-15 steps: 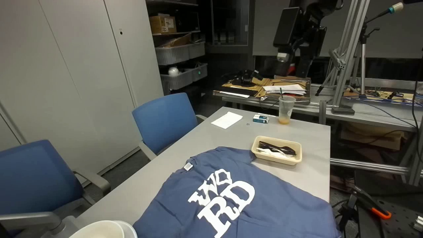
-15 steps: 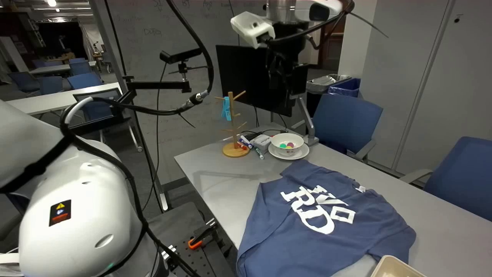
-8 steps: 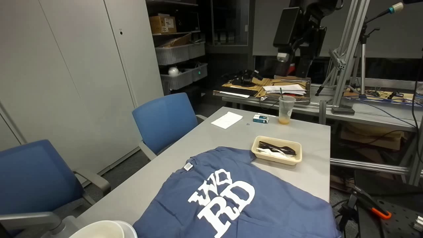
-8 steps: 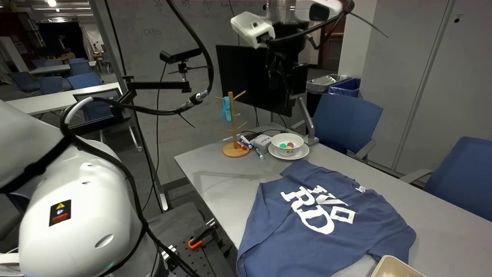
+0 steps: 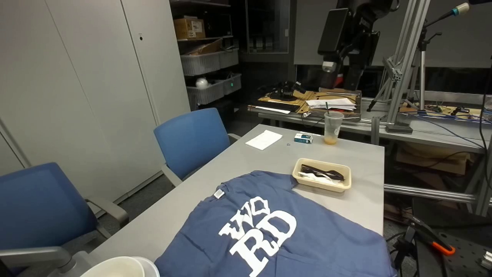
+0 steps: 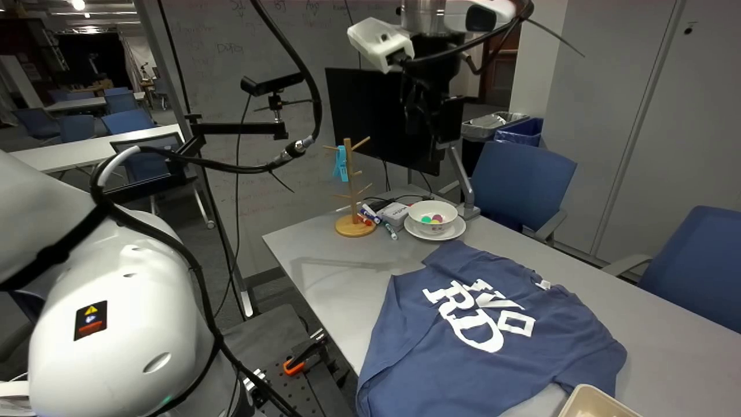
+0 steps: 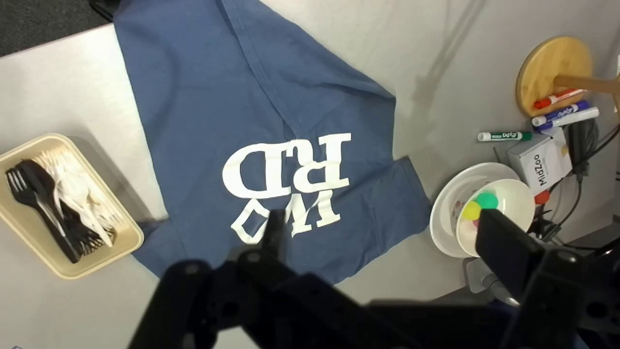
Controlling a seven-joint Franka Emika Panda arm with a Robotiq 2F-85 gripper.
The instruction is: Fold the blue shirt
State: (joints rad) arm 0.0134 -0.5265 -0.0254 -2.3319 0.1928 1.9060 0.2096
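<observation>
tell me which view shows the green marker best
The wrist view: the green marker appears whole and larger, its printed label showing. Otherwise the marker shows only in an exterior view, small, near the white box.

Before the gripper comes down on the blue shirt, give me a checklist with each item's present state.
1. Gripper open: ok, jaws apart, nothing held.
2. Gripper clear of the shirt: ok, it hangs above.
3. Whole shirt on the table: not ok, part overhangs an edge.
4. No creases in the shirt: not ok, some show beside its lettering.
5. Tray apart from the shirt: cannot tell, their outlines meet.
</observation>
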